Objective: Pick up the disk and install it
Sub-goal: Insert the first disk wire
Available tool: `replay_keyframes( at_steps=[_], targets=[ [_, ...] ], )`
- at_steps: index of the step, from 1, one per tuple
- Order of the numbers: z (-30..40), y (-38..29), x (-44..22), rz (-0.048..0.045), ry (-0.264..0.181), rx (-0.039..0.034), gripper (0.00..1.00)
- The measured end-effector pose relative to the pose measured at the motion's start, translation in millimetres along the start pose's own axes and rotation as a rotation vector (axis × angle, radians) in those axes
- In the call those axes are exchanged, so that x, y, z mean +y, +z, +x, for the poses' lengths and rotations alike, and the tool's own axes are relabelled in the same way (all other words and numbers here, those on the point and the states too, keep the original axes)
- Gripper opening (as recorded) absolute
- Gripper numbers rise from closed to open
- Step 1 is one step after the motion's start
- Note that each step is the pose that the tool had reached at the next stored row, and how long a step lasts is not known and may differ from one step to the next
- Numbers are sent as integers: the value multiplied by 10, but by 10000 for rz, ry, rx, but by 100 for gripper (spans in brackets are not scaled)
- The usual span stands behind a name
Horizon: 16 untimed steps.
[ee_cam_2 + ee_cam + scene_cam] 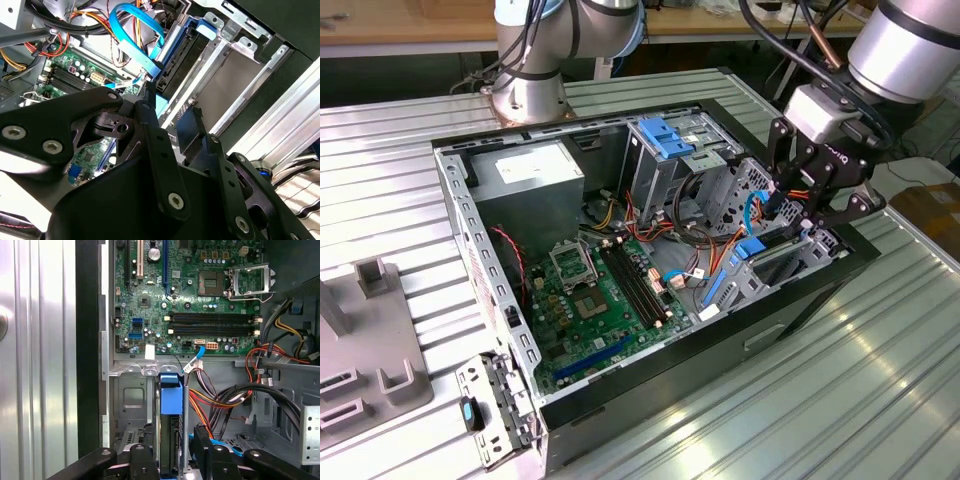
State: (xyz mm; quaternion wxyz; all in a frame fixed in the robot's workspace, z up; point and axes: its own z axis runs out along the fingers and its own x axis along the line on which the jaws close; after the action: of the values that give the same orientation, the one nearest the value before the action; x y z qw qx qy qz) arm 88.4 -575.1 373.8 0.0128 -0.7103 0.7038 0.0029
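Note:
The disk [170, 412] stands on edge in the lower drive bay of the open computer case [455, 215], a blue rail tab capping its end. In the exterior view the disk [767, 258] sits at the case's front corner, at that view's right. My gripper [817, 215] hovers right over it. In the first wrist view the gripper [175, 455] is open, one black finger on each side of the disk, and a thin metal bay wall stands inside the gap too. In the second wrist view the gripper [180, 140] hides much of the bay, and the blue-framed disk [182, 55] runs away beyond it.
Inside the case lie the green motherboard [595, 300], a grey power supply box [525, 175], an upper drive cage with a blue latch [665, 140] and loose cables [225, 397]. The arm's base [530, 90] stands behind the case. A grey fixture [370, 340] sits at the exterior view's left.

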Motion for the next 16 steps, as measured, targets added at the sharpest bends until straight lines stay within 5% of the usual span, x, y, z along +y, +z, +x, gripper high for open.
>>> replay_keyframes(
  at_steps=[4, 9, 12, 16],
  targets=[
    [-3, 4, -2, -1, 0, 0, 44],
    [-75, 30, -200, -133, 2, 3, 44],
    [-178, 110, -203, -140, 4, -25, 44],
    [-178, 131, -204, -142, 5, -54, 44]
  ],
)
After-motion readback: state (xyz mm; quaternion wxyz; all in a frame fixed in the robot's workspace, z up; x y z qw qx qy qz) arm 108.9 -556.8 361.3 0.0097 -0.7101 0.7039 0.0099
